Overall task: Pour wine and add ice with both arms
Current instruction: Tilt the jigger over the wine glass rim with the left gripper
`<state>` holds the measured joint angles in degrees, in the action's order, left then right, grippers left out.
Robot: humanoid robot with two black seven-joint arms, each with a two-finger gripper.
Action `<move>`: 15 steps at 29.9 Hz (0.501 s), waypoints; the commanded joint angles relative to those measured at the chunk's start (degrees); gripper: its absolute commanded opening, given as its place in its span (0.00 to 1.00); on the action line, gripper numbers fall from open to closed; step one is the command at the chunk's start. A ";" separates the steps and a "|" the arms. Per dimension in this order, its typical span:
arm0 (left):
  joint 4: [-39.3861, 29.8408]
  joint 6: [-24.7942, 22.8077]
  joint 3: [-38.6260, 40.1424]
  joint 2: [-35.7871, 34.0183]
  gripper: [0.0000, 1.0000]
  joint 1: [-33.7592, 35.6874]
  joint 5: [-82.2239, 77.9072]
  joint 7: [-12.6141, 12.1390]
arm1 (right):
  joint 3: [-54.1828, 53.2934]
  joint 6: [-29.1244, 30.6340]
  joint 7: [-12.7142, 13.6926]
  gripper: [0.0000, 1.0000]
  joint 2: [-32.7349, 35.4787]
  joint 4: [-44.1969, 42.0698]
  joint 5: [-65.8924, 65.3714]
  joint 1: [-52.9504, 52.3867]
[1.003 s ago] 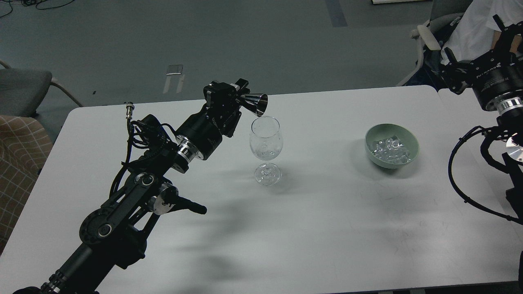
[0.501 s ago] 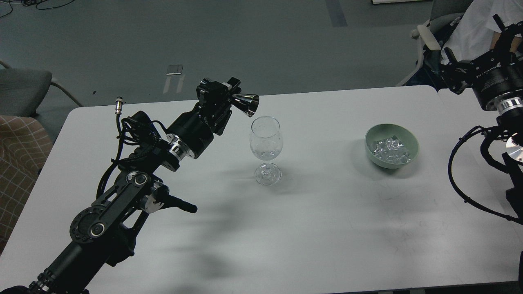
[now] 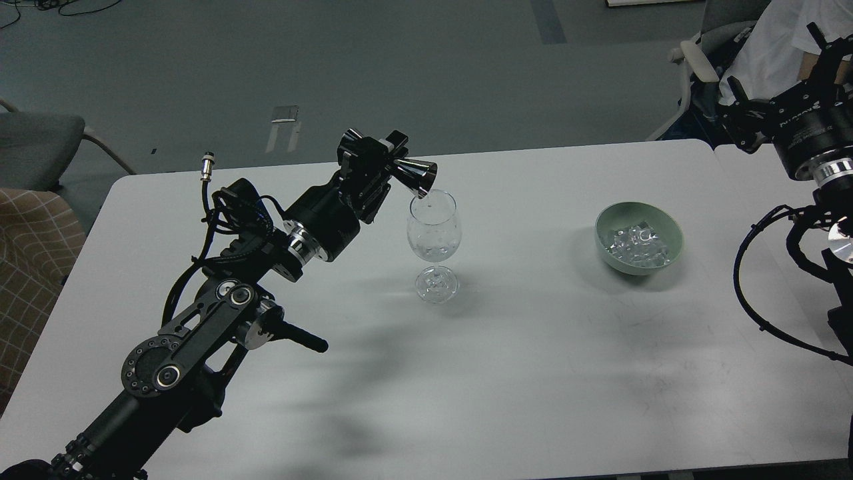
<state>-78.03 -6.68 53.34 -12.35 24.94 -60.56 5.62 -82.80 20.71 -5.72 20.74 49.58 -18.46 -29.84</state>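
White table (image 3: 533, 373) held a glass (image 3: 434, 233); left gripper (image 3: 390, 163) gripped a jigger (image 3: 416, 177) tilted at its rim, which could tip it.

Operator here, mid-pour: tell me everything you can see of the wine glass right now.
The wine glass is clear, colourless glass: a rounded bowl, a short stem and a round foot. It stands upright on the white table, left of the green bowl and apart from it. Small glints show in the bowl; I cannot tell whether liquid is in it. A shiny metal jigger, held in the left gripper, tips mouth-down at the glass's rim; whether it touches the rim I cannot tell.
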 commanded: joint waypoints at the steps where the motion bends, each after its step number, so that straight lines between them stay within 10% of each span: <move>1: -0.01 0.00 -0.08 -0.04 0.00 0.20 -0.09 -0.09 | 0.00 0.03 0.01 1.00 0.01 -0.01 0.00 0.04; 15: 0.43 0.00 -0.26 -0.39 0.00 0.81 -3.34 0.00 | -0.70 0.20 0.01 1.00 0.01 -0.01 0.09 0.57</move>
<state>-77.56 -6.68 53.08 -12.74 25.75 -63.88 5.62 -83.50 20.88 -5.72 20.76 49.57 -18.37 -29.28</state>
